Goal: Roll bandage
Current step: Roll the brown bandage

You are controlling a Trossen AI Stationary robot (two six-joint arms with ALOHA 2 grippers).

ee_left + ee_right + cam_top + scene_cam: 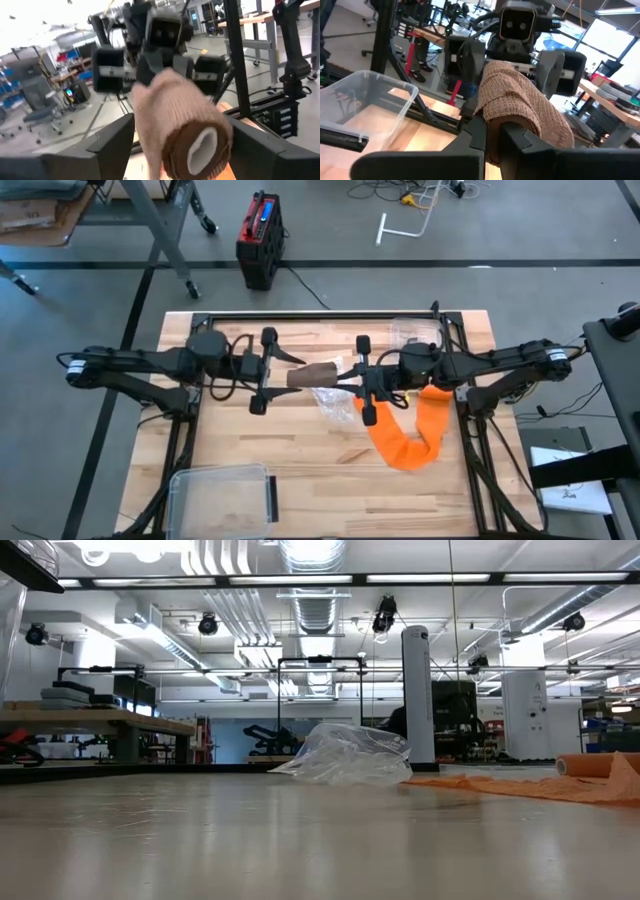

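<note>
A brown bandage roll (315, 373) with a white core (202, 150) hangs level above the table's middle, between my two grippers. My left gripper (297, 370) comes from the table's left, and the roll fills the gap between its wide-set fingers. My right gripper (345, 377) comes from the right and is shut on the roll's other end (512, 107). An orange bandage (410, 435), partly unrolled, lies flat on the table under the right arm. The low view shows neither gripper. My left gripper has the roll's cored end (170, 125) between its two fingers (117, 142), which lie level along the roll's sides. The roll is clear of the table. My right gripper pinches brown cloth at the roll's opposite end (492, 117) between its shut fingers (477, 137), level, from the table's right.
A crumpled clear plastic bag (335, 402) lies on the table below the grippers. A clear open box (222, 495) stands at the near left. Black frame rails (320, 315) run round the table.
</note>
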